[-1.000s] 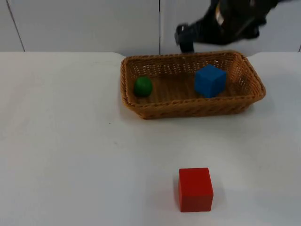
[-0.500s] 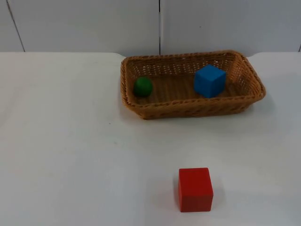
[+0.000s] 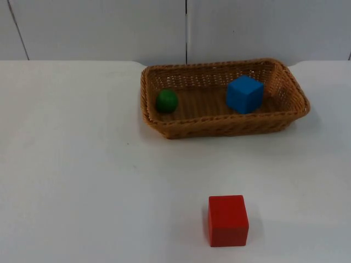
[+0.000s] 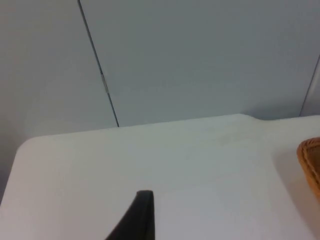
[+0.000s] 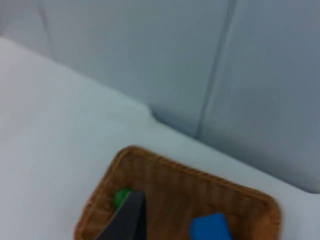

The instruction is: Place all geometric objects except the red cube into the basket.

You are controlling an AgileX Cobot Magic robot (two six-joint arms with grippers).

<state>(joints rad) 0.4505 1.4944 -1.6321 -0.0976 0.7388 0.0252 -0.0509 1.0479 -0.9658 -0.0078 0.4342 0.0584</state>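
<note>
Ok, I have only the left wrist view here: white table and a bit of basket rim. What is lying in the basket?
Observer: A green ball and a blue cube lie in the basket, apart from each other.
Operator: And the red cube?
Observer: The red cube stands on the table in front of the basket, well apart from it.
Operator: Where is the right hand?
Observer: The right hand is raised and points toward the basket's ball end.
</note>
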